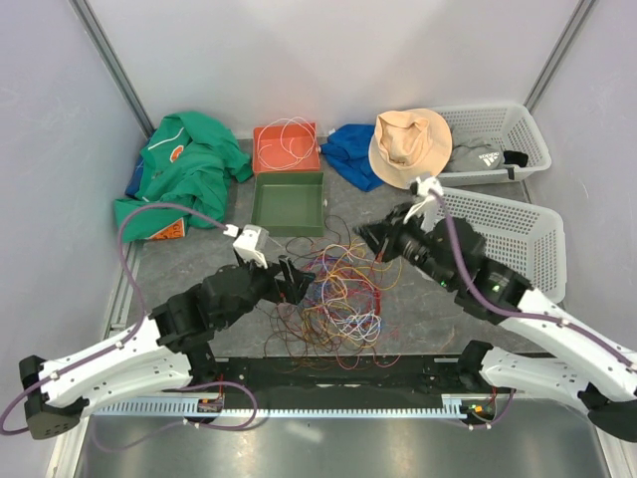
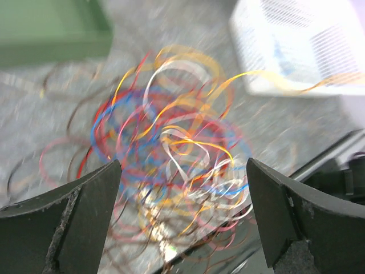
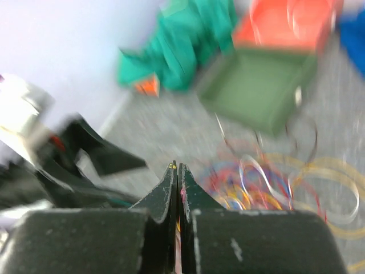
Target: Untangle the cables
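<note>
So the left gripper (image 2: 182,165) is spread about as wide as it gets, with nothing in it. The tangle of thin coloured cables (image 2: 171,142) (red, orange, yellow, white and blue strands, all looped through each other) sits on the grey table (image 2: 296,131) right in front of it, lined up with the gap between its fingers. Past the pile, off to that gripper's far right, is a white slotted plastic basket (image 2: 296,51).

The right gripper (image 3: 178,168) is clamped completely together, tips touching. There's a sliver of colour in the seam lower down, but the shot is blurry, so I honestly can't tell if it's pinching a strand. From its side the cables are just ahead and off to the right. Beyond them is a shallow dark green square tray (image 3: 256,91), with an orange tray (image 3: 279,23) behind that.
</note>
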